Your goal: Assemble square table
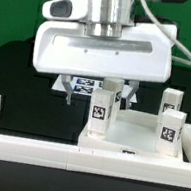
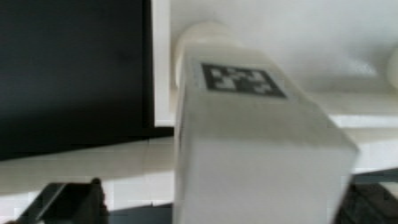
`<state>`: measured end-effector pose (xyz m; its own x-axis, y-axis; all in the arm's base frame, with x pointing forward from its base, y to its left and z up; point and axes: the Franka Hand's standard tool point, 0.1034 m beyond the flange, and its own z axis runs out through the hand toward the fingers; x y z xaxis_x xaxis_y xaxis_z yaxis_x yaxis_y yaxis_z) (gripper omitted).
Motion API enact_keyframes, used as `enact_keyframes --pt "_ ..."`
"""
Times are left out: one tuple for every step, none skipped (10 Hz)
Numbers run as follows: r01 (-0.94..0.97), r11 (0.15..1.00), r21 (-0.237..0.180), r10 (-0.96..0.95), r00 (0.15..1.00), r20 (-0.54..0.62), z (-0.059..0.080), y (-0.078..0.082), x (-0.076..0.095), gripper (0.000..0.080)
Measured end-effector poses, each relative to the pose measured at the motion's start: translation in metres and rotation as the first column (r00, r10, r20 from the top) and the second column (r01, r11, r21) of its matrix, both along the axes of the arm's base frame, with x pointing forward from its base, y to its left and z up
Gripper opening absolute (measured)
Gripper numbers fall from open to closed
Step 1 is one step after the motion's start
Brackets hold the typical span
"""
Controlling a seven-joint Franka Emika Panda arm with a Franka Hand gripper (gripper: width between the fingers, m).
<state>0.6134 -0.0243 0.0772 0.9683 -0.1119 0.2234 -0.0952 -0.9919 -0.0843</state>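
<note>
The slab [image 1: 116, 138] is white. Four white legs [image 1: 103, 107] stand on it, each bearing a black-and-white square tag [image 1: 99, 111]. The rails [image 1: 32, 154] are white against a black bench [image 1: 23, 91]. The gripper [image 1: 95, 96] has a white housing and dark fingers [image 2: 71, 200]. The backdrop [image 1: 17, 9] is green.

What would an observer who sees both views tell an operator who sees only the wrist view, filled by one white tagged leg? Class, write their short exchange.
Operator: Is this leg standing on anything?
Observer: Yes. The tagged leg stands upright on the square slab.
Operator: Are other legs nearby?
Observer: Three. Of these, a far leg and a near leg stand upright toward the exterior view's right.
</note>
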Motion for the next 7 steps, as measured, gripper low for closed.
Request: enact_keyframes --pt "-0.010 1.000 -0.004 0.010 1.000 -0.002 -0.0011 -0.0027 -0.0018 0.0649" --pt "-0.010 1.000 -0.003 0.010 1.000 -0.003 -0.0012 -0.0019 -0.0018 0.0649" --pt "-0.010 1.000 -0.003 0.010 1.000 -0.003 -0.0013 -0.0019 -0.0018 0.0649" --pt "-0.006 1.000 -0.002 0.006 1.000 -0.003 -0.0014 -0.0019 -0.0019 0.0552" --pt "0.013 1.000 0.003 -0.013 1.000 -0.004 -0.0015 -0.0019 -0.0019 0.0385" --pt "0.011 1.000 0.002 -0.011 1.000 -0.004 -0.0015 -0.0018 -0.0019 0.0385" --pt "0.017 1.000 0.004 -0.017 1.000 -0.004 -0.0015 -0.0017 -0.0019 0.0291"
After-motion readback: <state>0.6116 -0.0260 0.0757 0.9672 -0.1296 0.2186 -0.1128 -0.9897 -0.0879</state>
